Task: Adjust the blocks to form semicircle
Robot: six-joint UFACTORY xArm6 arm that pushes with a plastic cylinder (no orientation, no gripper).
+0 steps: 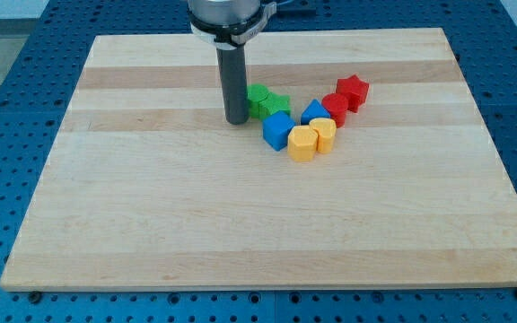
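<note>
Camera view: upright rod, no pincer visible, my tip touching green blocks' left side.

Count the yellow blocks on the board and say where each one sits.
2. One yellow block lies at the cluster's bottom edge, right of the blue cube. The other yellow block touches its right side. None seems hidden. My tip is left of the cluster.

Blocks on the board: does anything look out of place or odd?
Nothing is damaged or toppled. The blocks form a tight V, not yet a semicircle: green blocks, blue cube, yellow pair, blue block, red pair. My tip touches the green blocks' left.
</note>
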